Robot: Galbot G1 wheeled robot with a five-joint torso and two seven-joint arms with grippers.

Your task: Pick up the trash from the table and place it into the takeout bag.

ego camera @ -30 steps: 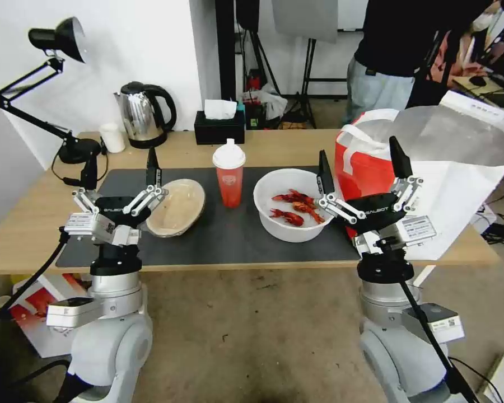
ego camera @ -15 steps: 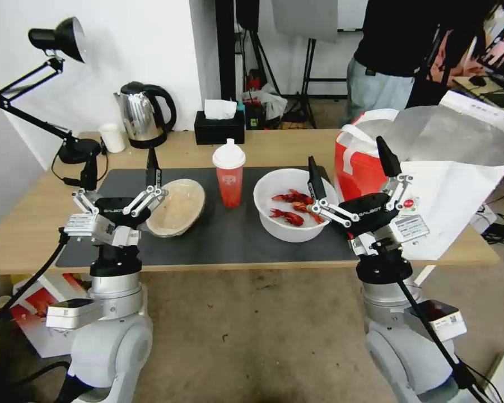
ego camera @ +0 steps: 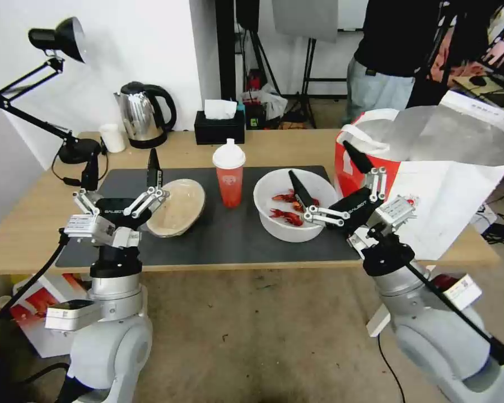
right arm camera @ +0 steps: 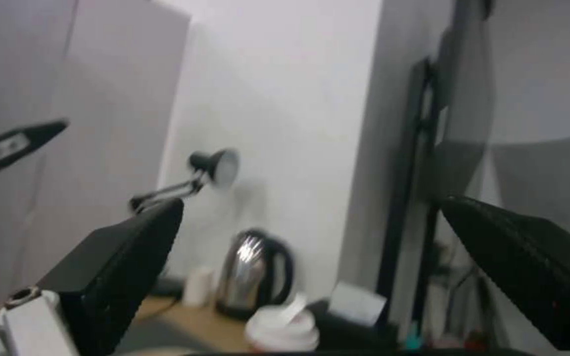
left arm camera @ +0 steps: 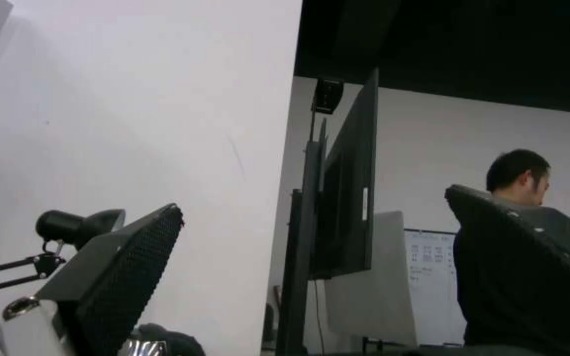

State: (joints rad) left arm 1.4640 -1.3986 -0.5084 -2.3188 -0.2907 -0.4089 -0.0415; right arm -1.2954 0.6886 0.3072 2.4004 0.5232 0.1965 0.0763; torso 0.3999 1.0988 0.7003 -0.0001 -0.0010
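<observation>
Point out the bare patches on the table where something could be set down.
Free: the black mat in front of the red cup with white lid and tan pulp bowl; light wood behind the white crayfish bowl; the table's near-left corner. Crowded: around the crayfish bowl, where the open right hand sits beside the white-and-red takeout bag.
</observation>
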